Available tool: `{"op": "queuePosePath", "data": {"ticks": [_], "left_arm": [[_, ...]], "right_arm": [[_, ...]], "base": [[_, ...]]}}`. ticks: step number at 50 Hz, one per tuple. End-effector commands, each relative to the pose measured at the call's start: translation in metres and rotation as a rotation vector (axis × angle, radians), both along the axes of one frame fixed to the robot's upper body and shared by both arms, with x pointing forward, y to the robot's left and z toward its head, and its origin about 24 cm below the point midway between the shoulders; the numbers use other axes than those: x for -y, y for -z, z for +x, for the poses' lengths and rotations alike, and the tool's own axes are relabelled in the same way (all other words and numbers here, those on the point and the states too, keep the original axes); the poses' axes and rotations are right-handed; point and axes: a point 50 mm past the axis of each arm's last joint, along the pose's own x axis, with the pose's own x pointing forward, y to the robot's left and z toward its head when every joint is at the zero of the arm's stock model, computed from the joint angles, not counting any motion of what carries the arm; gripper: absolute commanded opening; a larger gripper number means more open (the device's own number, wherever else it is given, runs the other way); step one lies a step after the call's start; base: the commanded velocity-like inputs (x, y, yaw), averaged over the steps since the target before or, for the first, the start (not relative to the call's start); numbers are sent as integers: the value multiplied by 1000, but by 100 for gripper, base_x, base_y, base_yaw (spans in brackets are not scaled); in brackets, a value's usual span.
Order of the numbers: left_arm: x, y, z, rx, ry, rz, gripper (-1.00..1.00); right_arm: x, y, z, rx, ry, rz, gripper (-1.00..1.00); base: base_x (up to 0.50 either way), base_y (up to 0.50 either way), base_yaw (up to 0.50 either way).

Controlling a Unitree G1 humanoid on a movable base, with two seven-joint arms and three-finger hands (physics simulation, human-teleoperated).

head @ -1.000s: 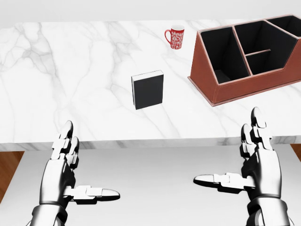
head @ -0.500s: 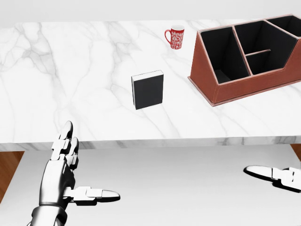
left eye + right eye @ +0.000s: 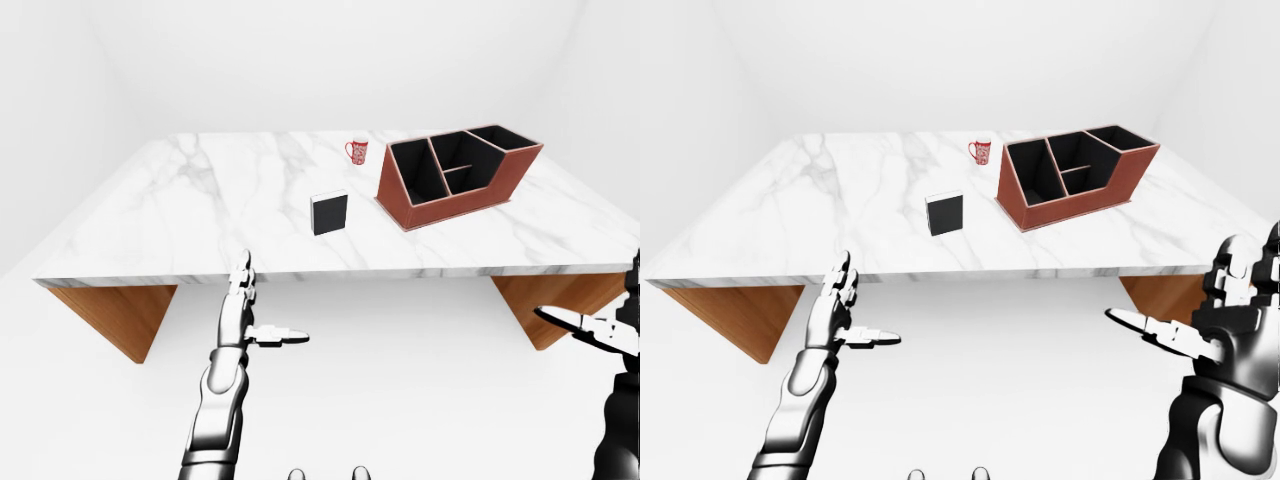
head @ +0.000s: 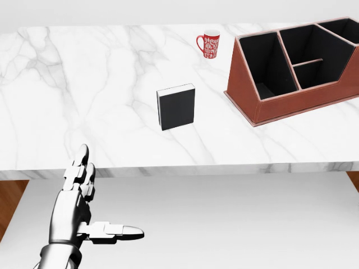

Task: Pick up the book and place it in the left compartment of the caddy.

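A black book (image 4: 176, 107) with a white page edge lies on the marble table (image 4: 78, 84), near the middle of the head view. To its right stands the brown caddy (image 4: 305, 98) with black compartments; its left compartment (image 4: 262, 64) is empty. My left hand (image 4: 109, 193) hangs open below the table's near edge, fingers up and thumb out, well short of the book. My right hand (image 3: 1180, 285) is out of the head view. In the right-eye view it is open at the lower right, below the table edge and holding nothing.
A red patterned mug (image 4: 209, 43) stands above the book, left of the caddy. The table rests on brown wedge-shaped supports (image 3: 115, 315). White floor and white walls surround the table.
My right hand has swung out to the right and left the head view. The left hand, the book and the caddy have stayed put.
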Motion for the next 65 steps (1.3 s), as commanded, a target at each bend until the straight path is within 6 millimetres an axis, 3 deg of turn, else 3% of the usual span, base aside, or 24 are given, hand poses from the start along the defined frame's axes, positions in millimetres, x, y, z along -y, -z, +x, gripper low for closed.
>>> {"op": "queuePosePath", "data": {"ticks": [1, 16, 19, 30, 34, 65], "left_arm": [[1, 2, 1, 7, 6, -4, 100], [1, 7, 2, -8, 7, 9, 100], [2, 2, -1, -1, 8, 10, 100], [4, -2, -5, -3, 12, 9, 100], [4, -4, -8, -4, 13, 11, 100], [4, -4, -8, -4, 13, 11, 100]], "right_arm": [[23, 1, -17, 7, 95, 26, 100], [48, 7, -38, -16, 212, 57, 100], [49, 15, -35, -38, 203, 83, 100], [55, 12, -45, -33, 265, 83, 100], [54, 20, -39, -76, 271, 85, 100], [54, 20, -39, -72, 265, 89, 100]], "base": [[0, 0, 0], [0, 0, 0], [0, 0, 0], [0, 0, 0], [0, 0, 0], [0, 0, 0]]}}
